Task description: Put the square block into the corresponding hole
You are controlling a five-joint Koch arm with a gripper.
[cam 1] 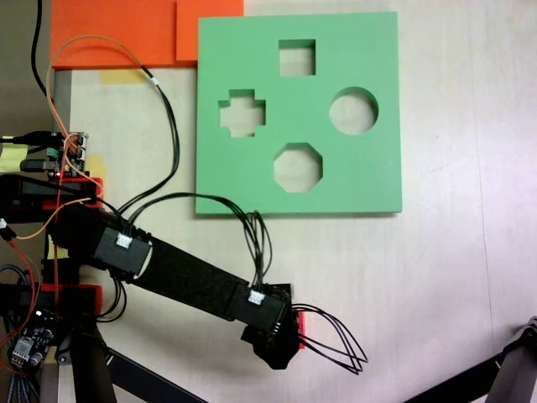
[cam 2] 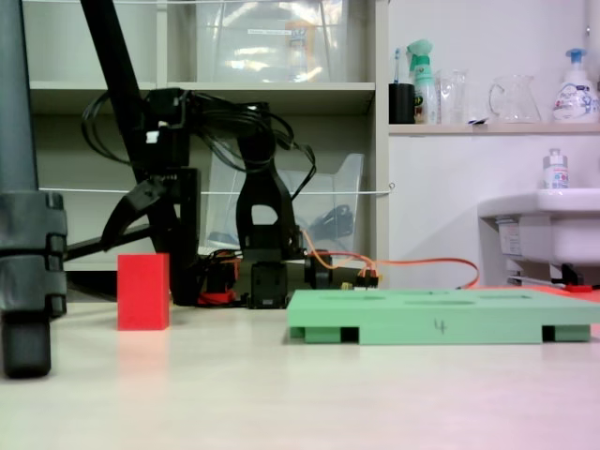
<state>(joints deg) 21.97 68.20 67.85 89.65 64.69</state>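
One black arm reaches low over the desk [cam 1: 453,277], gripper [cam 2: 141,211] aperture indeterminate above the red foam cube [cam 2: 143,292]; green foam board's square hole [cam 1: 297,57] sits apart.

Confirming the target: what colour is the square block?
Bright red, clearest in a fixed view at table level.

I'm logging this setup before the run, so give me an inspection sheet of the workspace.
Surface: pale table, bare around the board.
Job's things: red block standing on the table, apart from the green board; square hole empty.
Clutter: orange foam slabs at the board's far corner.
Grippers: gripper above the block in the top-down fixed view; jaws not readable.
Cables: black wire loops at the wrist; orange wire over the slabs.
Surroundings: shelves, bottles, sink.
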